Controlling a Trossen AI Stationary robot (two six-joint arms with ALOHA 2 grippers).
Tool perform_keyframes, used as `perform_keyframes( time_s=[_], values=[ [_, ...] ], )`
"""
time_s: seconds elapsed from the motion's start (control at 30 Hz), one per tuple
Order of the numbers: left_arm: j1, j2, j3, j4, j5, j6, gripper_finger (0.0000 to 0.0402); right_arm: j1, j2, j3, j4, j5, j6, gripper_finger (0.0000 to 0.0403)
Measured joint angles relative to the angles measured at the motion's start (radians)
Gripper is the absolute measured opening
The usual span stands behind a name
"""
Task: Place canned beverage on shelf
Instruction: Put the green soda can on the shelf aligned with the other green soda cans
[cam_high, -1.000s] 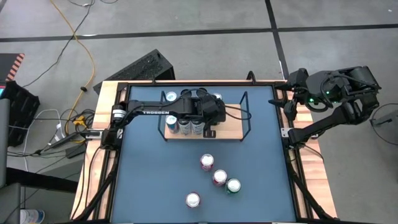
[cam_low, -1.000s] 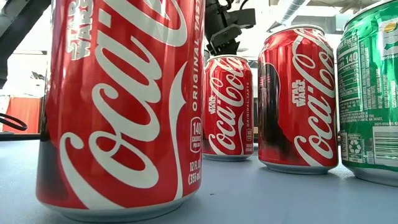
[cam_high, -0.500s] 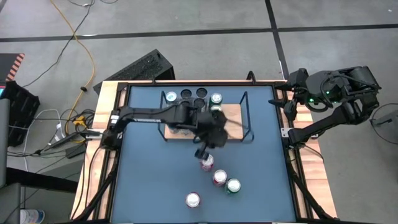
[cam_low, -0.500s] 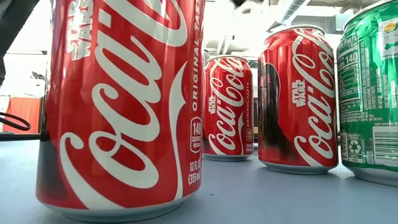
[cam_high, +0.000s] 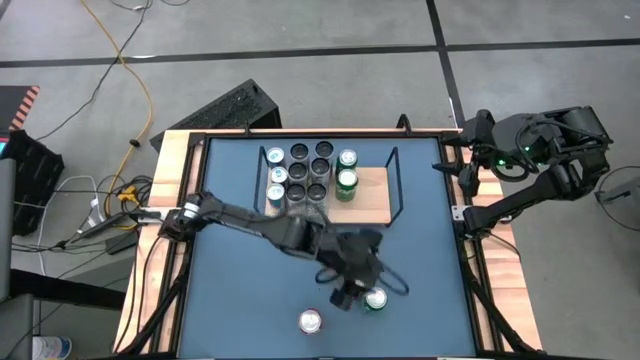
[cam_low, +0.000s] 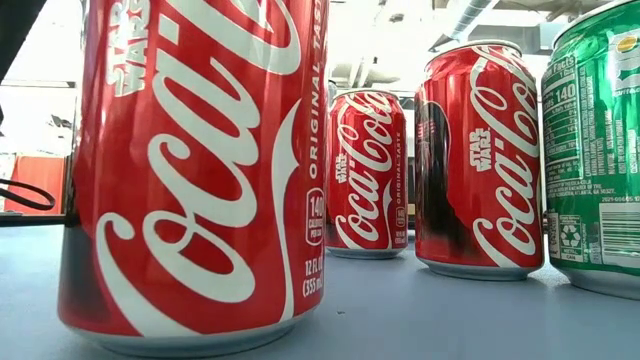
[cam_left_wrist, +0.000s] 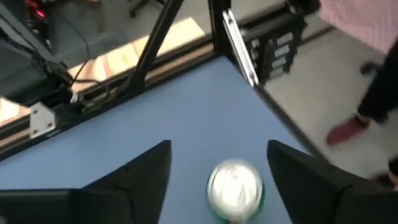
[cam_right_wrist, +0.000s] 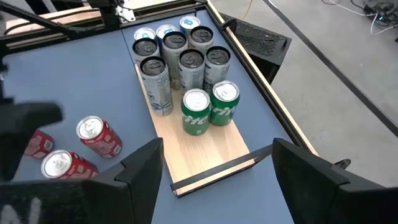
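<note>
Left gripper (cam_left_wrist: 217, 163) over green can (cam_left_wrist: 235, 188)

Overhead camera covers the whole table (cam_high: 230, 300) — the low one sits close behind cans (cam_low: 190, 170) — wrist cameras angle down.

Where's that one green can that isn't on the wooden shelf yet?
In the high view the loose green can stands on the blue table's near half, right of centre, directly under the open left gripper.
</note>
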Motion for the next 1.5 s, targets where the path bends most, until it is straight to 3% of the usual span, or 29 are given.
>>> perform_keyframes(
  time_s=[0.27,0.37,0.43,0.5,0.67,1.37,1.5],
  values=[
    [-0.052,0.125,0.000,0.200,-0.176,-0.089,0.0334,0.000,0.000,0.000,0.000,-0.059,-0.038,0.0282],
    [-0.053,0.152,0.000,0.194,-0.149,-0.150,0.0346,0.001,0.000,0.000,0.000,-0.069,-0.039,0.0282],
    [-0.052,0.172,0.000,0.215,-0.067,-0.216,0.0347,0.003,0.000,0.000,0.000,-0.070,-0.039,0.0282],
    [-0.053,0.180,-0.002,0.217,-0.055,-0.270,0.0348,0.002,0.000,0.000,0.000,-0.070,-0.039,0.0282],
    [-0.059,0.176,0.000,0.168,-0.144,-0.246,0.0348,0.002,0.000,0.000,0.000,-0.070,-0.046,0.0282],
    [-0.065,0.227,-0.001,0.019,-0.148,-0.256,0.0348,0.002,0.000,0.000,0.000,-0.079,-0.050,0.0282],
    [-0.066,0.227,-0.001,0.019,-0.136,-0.251,0.0332,0.002,0.000,0.000,0.000,-0.079,-0.049,0.0282]
  ],
)
